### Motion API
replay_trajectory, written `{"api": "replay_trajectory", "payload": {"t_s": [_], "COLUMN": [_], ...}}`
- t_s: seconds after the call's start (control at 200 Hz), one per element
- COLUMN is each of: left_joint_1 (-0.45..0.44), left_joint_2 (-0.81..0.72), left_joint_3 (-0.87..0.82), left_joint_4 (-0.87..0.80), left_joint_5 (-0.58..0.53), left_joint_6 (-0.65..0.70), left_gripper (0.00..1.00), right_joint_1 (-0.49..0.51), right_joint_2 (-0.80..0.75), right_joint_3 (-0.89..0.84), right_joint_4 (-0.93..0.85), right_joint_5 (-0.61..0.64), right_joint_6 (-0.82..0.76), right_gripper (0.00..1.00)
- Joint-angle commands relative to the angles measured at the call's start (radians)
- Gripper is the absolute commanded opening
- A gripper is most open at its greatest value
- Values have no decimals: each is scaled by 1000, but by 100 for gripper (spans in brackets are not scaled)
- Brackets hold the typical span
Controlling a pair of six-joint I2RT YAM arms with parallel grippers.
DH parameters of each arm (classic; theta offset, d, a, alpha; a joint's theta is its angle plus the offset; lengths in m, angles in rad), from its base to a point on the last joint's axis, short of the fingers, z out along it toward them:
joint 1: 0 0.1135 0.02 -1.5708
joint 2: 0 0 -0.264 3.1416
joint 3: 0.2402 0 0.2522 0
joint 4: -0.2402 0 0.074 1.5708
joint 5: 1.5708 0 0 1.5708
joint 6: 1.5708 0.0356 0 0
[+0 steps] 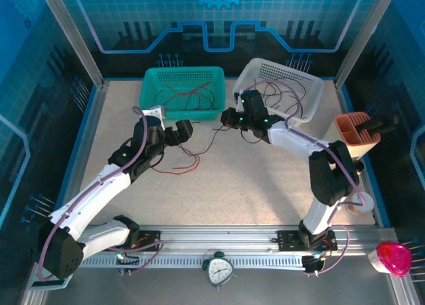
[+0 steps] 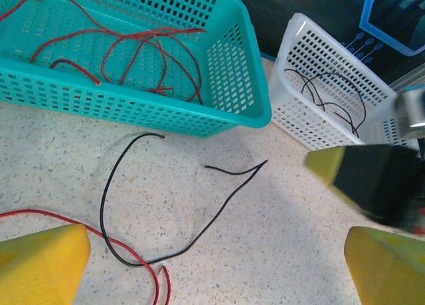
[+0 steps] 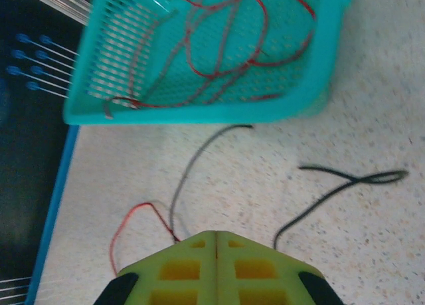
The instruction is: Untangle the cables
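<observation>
Loose cables lie on the table in front of the baskets: a black cable (image 2: 219, 212) (image 1: 214, 137) (image 3: 345, 184) curls in a wide loop, and a red cable (image 2: 26, 212) (image 1: 179, 172) (image 3: 116, 242) crosses its near end. More red cables (image 2: 133, 42) lie in the teal basket (image 1: 182, 70) (image 3: 199, 109), and black ones (image 2: 325, 96) in the white basket (image 1: 279, 64). My left gripper (image 2: 216, 278) (image 1: 184, 129) hovers open over the loop, holding nothing. My right gripper (image 3: 216, 237) (image 1: 226, 119) is shut, fingers pressed together above the loop, whose near bend is hidden behind them. No cable shows between its fingers.
Both baskets stand side by side at the back of the table. An orange holder (image 1: 355, 132) sits at the right edge. An alarm clock (image 1: 218, 268) and a pink object (image 1: 393, 257) rest on the front rail. Bare speckled tabletop spreads between the arms.
</observation>
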Motion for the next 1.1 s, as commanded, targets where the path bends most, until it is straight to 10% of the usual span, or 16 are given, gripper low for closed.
{"api": "replay_trajectory", "payload": {"t_s": [0.0,0.12,0.495,0.685,0.855,1.095], "left_joint_1": [7,8,8,8,8,8], "left_joint_2": [10,11,-4,-2,-1,4], "left_joint_3": [-18,-14,5,0,-9,-37], "left_joint_4": [22,24,5,6,7,23], "left_joint_5": [-11,-8,-7,-5,-5,-2], "left_joint_6": [-15,-17,-17,-20,-26,-37], "left_gripper": [99,99,99,99,99,99], "right_joint_1": [-8,-12,-14,-14,-19,-4], "right_joint_2": [-11,49,262,341,311,69], "right_joint_3": [24,21,68,147,141,66], "right_joint_4": [-54,-56,34,18,34,21], "right_joint_5": [14,-8,-49,-51,-84,-36], "right_joint_6": [-42,6,123,112,109,44], "right_gripper": [22,54,60,52,0,0]}}
